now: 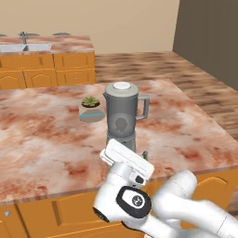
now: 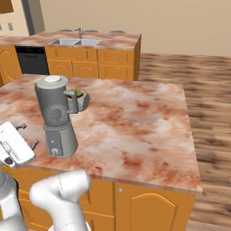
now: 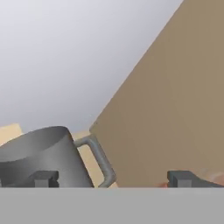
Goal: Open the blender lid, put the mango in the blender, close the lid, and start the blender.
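The tall grey blender (image 1: 121, 116) (image 2: 57, 115) stands near the front edge of the island counter, with its handle (image 3: 99, 158) to one side. The round white blender lid (image 1: 122, 86) (image 2: 53, 80) sits on the jar's rim. My gripper (image 1: 133, 150) (image 2: 28, 135) (image 3: 113, 178) is open and holds nothing. It hovers low, just in front of the blender's base and knob (image 2: 54, 151), and points up along the jar (image 3: 41, 155). Its fingertips (image 3: 43, 178) stand wide apart. The mango is a dark shape inside the jar.
A small bowl with a green plant (image 1: 90, 107) (image 2: 77, 95) sits right behind the blender. The marble island counter (image 1: 42, 135) (image 2: 135, 122) spreads wide to both sides. A back counter with a sink (image 1: 25, 47) (image 2: 74, 42) and orange cabinets stands beyond.
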